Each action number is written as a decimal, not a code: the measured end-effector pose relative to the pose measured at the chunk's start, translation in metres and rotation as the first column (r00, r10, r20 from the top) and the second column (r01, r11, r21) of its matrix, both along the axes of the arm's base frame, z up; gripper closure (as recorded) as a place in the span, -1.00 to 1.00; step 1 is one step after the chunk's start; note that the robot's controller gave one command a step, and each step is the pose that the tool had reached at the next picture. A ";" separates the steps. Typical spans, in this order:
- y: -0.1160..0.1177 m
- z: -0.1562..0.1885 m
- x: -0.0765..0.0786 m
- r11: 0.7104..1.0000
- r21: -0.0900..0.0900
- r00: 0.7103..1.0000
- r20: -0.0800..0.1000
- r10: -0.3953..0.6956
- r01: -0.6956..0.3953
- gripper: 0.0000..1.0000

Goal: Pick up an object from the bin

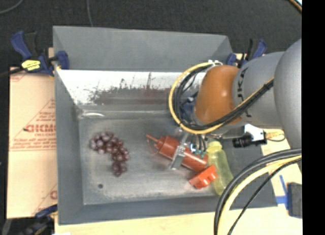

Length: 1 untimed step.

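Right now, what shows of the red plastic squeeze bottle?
The red plastic squeeze bottle lies on its side right of centre in the grey metal bin, pointed nozzle toward the left. The gripper covers its middle. An orange plastic block sits by its base; a yellow plastic bottle lies just beyond.

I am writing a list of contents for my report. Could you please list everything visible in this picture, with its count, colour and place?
bin: one, grey metal, middle of the view.
bunch of grapes: one, dark purple, left part of the bin floor.
red bottle: one, red, lying right of centre, its pointed nozzle toward the left.
yellow bottle: one, pale yellow, lying by the right wall.
orange piece: one, orange, near the front, beside the red bottle's end and the yellow bottle.
claw: one, silvery, over the red bottle's body.
wrist cover: one, orange, above the claw, looped by cables.
arm: one, grey, entering from the right.
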State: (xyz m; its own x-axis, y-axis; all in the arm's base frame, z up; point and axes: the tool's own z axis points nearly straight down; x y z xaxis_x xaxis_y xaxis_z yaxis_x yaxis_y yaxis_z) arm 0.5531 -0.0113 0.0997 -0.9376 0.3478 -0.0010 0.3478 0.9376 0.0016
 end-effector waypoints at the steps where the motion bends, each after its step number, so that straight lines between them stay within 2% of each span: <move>1: -0.021 -0.029 0.022 0.997 0.001 0.997 -0.011 0.083 -0.083 -1.00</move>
State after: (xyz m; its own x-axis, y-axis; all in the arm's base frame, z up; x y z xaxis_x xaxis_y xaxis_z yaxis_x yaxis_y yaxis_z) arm 0.5755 -0.0319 0.0703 -0.9631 0.2691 0.0094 0.2691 0.9631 -0.0008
